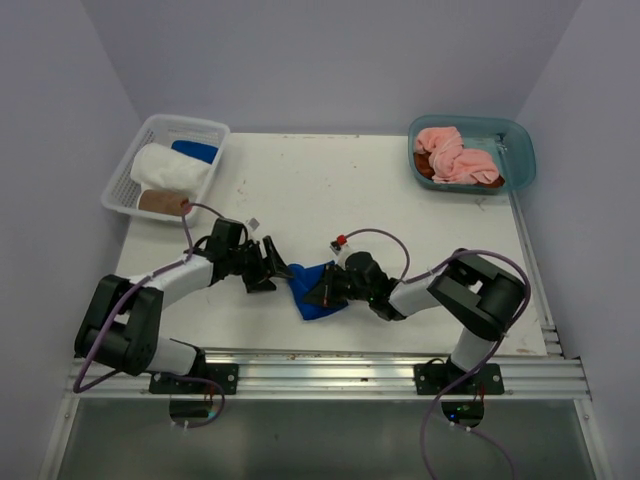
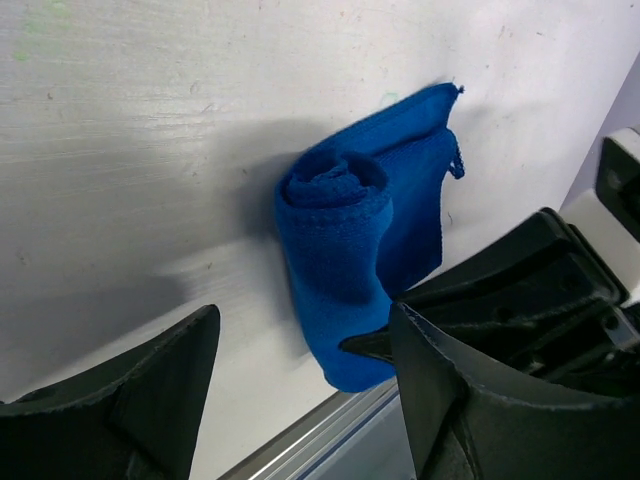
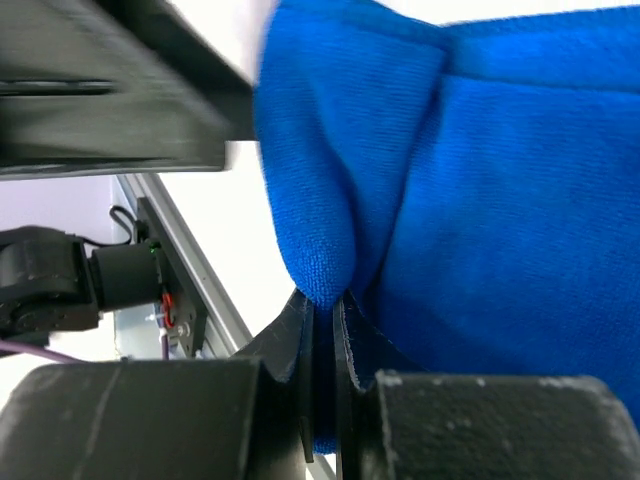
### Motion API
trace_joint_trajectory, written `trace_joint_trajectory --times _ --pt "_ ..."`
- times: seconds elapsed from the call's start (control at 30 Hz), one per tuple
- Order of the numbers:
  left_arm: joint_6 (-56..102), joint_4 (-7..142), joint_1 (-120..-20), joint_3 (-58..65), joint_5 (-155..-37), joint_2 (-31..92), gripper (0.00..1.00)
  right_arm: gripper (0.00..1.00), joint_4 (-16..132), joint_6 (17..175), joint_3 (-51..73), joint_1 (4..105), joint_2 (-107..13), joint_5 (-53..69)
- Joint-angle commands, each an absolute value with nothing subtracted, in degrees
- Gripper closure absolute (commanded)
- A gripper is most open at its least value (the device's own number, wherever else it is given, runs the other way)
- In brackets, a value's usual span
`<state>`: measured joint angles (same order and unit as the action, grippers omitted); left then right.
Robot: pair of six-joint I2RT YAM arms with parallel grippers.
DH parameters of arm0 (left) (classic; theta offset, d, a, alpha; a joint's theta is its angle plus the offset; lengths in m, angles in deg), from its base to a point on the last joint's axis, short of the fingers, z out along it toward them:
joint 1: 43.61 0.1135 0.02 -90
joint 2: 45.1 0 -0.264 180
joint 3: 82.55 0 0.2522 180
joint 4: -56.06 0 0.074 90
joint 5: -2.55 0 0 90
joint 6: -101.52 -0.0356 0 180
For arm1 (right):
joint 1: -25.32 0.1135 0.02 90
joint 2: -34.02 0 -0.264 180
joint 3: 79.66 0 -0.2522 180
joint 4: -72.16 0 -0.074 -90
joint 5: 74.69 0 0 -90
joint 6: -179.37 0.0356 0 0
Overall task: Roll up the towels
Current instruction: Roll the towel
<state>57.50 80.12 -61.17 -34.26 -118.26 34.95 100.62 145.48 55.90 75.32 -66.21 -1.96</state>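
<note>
A royal blue towel (image 1: 312,291) lies partly rolled at mid-table between both grippers. In the left wrist view the blue towel (image 2: 340,250) shows a rolled end with a flat tail behind it. My left gripper (image 1: 274,266) is open just left of the towel, its fingers (image 2: 160,390) astride the near end without touching it. My right gripper (image 1: 326,289) is shut on a fold of the blue towel (image 3: 480,200), the cloth pinched between its pads (image 3: 300,340). A white rolled towel (image 1: 172,168), another blue towel (image 1: 194,150) and a brown towel (image 1: 160,202) lie in the basket. Pink towels (image 1: 452,155) lie in the tub.
The white mesh basket (image 1: 212,128) stands at the back left. The teal tub (image 1: 522,150) stands at the back right, with a brown cloth (image 1: 425,170) under the pink ones. A metal rail (image 1: 330,368) runs along the table's near edge, close to the towel.
</note>
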Motion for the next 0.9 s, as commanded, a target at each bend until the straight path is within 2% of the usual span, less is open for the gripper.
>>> trace_joint_trajectory --times 0.0,0.43,0.57,0.8,0.87 --pt "58.36 76.77 -61.89 -32.93 -117.95 37.85 0.28 1.0 96.82 141.59 53.53 75.51 -61.88 -2.88" --pt "58.01 75.88 -64.0 -28.09 -117.77 44.9 0.34 1.0 83.19 131.47 50.54 75.86 -60.29 0.9" --pt "58.28 75.71 -64.08 -28.01 -117.69 45.07 0.38 1.0 83.01 131.29 49.84 76.21 -60.9 0.2" --pt "58.8 74.39 -65.05 -27.48 -117.95 46.82 0.39 1.0 85.21 132.52 50.28 76.3 -62.22 0.28" --pt "59.07 73.6 -65.84 -27.3 -117.86 47.44 0.43 1.0 84.68 132.17 50.28 76.38 -62.57 0.55"
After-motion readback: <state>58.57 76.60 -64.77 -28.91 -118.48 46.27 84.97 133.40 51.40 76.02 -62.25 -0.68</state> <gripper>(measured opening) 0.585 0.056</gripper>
